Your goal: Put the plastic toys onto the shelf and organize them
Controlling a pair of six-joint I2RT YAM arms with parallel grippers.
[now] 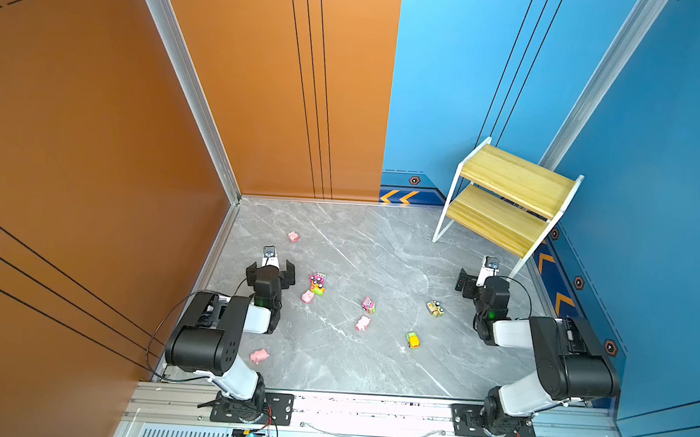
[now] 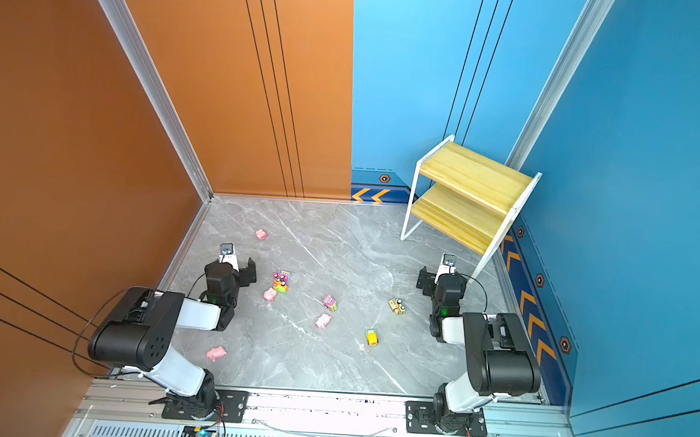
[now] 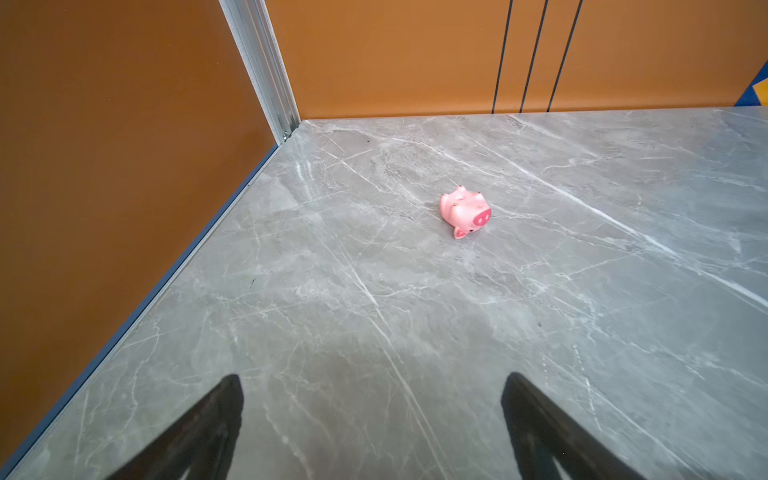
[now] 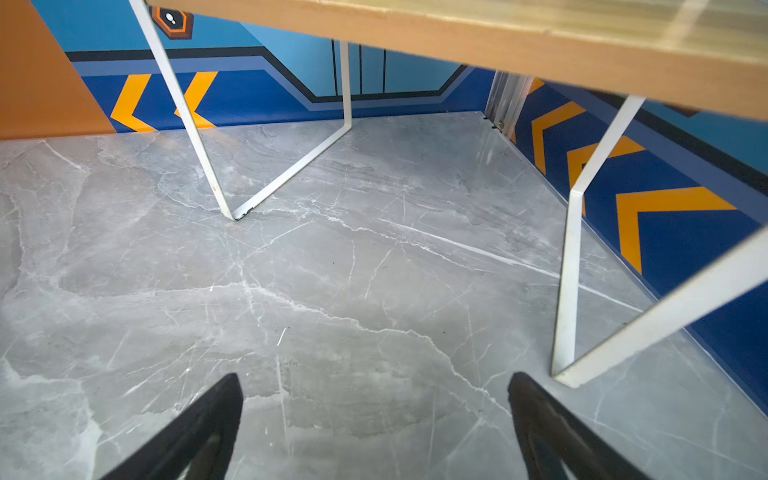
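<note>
Both arms sit folded low, left gripper [image 3: 372, 424] and right gripper [image 4: 374, 424] (fingers spread wide).

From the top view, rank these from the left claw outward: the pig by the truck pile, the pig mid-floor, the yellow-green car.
Left claw, open:
1. Pig by the truck pile, just to its right.
2. Pig mid-floor, near the table's middle.
3. Yellow-green car, farthest, toward the right arm's side.
</note>
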